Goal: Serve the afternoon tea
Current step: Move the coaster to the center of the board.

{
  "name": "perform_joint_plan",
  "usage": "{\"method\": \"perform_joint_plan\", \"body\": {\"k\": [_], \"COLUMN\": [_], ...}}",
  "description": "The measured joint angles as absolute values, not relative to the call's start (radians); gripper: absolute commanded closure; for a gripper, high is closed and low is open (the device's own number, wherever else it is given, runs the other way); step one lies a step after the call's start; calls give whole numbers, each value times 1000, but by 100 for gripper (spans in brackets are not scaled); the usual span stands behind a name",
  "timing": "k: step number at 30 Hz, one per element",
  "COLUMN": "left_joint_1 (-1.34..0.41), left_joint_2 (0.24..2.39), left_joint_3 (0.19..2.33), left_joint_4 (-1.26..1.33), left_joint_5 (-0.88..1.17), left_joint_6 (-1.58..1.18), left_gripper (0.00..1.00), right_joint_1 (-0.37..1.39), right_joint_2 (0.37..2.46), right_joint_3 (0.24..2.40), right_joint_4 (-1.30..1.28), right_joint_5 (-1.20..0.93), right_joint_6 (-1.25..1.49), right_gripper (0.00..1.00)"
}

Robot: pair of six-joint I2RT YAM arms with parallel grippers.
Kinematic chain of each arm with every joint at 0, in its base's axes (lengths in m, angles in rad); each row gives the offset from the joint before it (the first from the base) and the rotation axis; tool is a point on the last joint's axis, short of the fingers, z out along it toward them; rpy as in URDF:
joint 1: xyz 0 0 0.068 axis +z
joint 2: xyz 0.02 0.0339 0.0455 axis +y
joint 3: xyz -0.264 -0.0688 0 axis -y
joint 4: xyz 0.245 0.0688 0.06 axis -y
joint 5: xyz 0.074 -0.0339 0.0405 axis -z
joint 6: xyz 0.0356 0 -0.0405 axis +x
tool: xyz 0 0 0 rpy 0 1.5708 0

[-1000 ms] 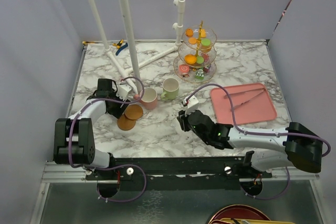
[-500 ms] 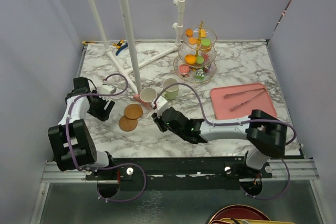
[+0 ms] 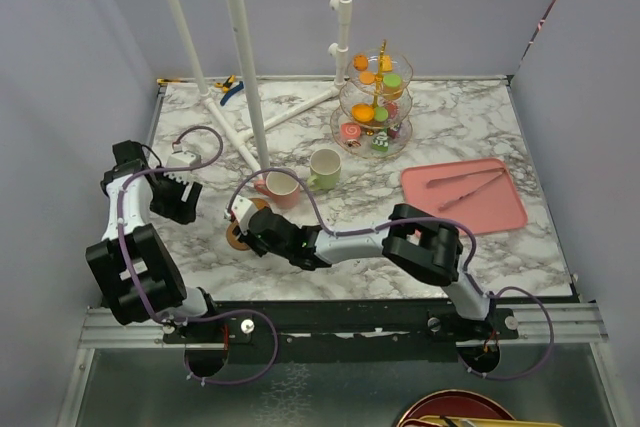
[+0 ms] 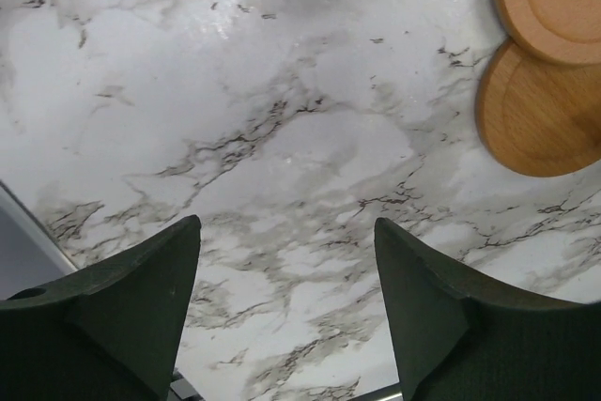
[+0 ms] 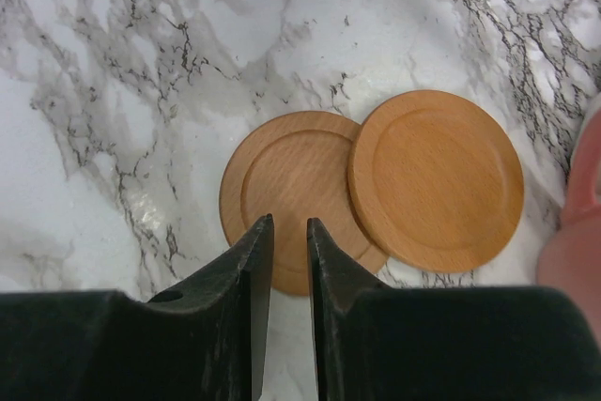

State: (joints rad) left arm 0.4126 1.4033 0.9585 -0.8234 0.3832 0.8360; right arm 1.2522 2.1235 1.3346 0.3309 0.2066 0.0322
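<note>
Over on the near-left part of the marble table (image 3: 470,122), the right gripper (image 5: 288,224) hangs just above the two brown coasters, with its arm stretched all the way across from the right side. Its jaws are narrowed to a thin slit and aren't clamped on anything I can see. They're lined up over the near rim of the lower coaster (image 5: 282,176). Here's the catch: the upper coaster (image 5: 437,180) laps over that one's edge, so tugging the lower disc would probably drag or tip the one on top. Flat wood on slick marble looks like a pain to pinch too, so I'd guess the tips could skid off the rim and shove the pair instead. The pink mug (image 3: 282,188) sits just beside them on the far side, close enough that a sideways push from that long arm might bump it. The pale-green mug (image 3: 325,167) is a bit further right. The left gripper (image 4: 286,227) is spread wide and empty over bare marble at the left, well apart from the coasters, so no clash there for now. The three-tier stand (image 3: 372,107) with its little cakes is at the far middle, and the pink tray (image 3: 490,212) lies to the right, both out of harm's way.
</note>
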Motion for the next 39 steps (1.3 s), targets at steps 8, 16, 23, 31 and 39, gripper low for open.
{"method": "perform_joint_plan", "body": {"k": [8, 16, 23, 31, 39], "left_joint_1": [484, 485, 485, 450, 326], "left_joint_2": [1448, 1449, 1451, 1440, 1405], "left_joint_3": [1015, 1024, 1032, 1000, 927], "left_joint_4": [-867, -873, -874, -855, -801], "left_joint_5": [403, 441, 471, 495, 498], "left_joint_6": [837, 839, 839, 842, 826], "left_gripper": [22, 21, 18, 16, 15], "right_joint_1": [1253, 1255, 1255, 1240, 1109], "right_joint_2": [2226, 2170, 2015, 1879, 1774], "right_joint_3": [1451, 1370, 1146, 972, 907], "right_joint_4": [245, 237, 251, 234, 50], "right_joint_5": [191, 190, 240, 345, 473], "right_joint_6": [24, 38, 100, 211, 417], "right_gripper": [83, 89, 91, 93, 97]}}
